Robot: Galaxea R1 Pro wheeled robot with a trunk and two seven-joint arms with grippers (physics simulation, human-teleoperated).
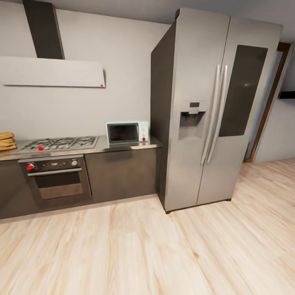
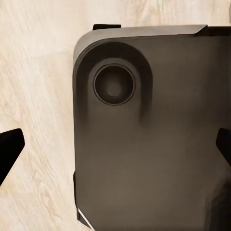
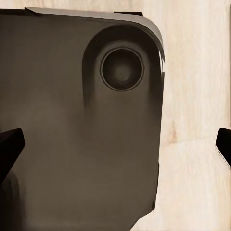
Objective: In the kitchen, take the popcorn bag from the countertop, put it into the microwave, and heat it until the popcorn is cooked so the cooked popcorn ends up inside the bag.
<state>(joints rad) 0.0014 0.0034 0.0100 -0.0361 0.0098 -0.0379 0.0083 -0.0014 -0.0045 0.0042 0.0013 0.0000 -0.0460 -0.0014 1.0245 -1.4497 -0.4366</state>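
Grey metal-look countertop [image 1: 123, 148] ran along the far wall over dark cabinets, ending at the right against a tall steel refrigerator [image 1: 213, 110]. On its right end, just beside the refrigerator's dark side panel, stood the pale blue microwave [image 1: 127, 132], its dark glass door shut and its white control panel on the right showing a red dot low down. To the left of the microwave a gas hob [image 1: 59, 143] lay set into the worktop, with a red mark near its front edge, and beneath it sat a built-in dark oven [image 1: 55, 178] with a steel handle and a red knob at the left of its panel. At the far left edge of the head view, a tan-yellow shape with rolled folds rested on the worktop; cut off by the frame, it was probably the popcorn bag [image 1: 7, 141], well apart from the microwave. A pale range hood [image 1: 51, 72] hung on the wall above the hob. Light wooden floor [image 1: 164, 254] spread across the near part of the room.

In the left wrist view, the left gripper [image 2: 115, 149] hung released, its two dark fingertips [image 2: 9, 149] wide apart with nothing between them, over a dark rounded part of the robot's base [image 2: 154, 144] and the floor. The right gripper [image 3: 115, 149] was likewise spread and empty above the base.
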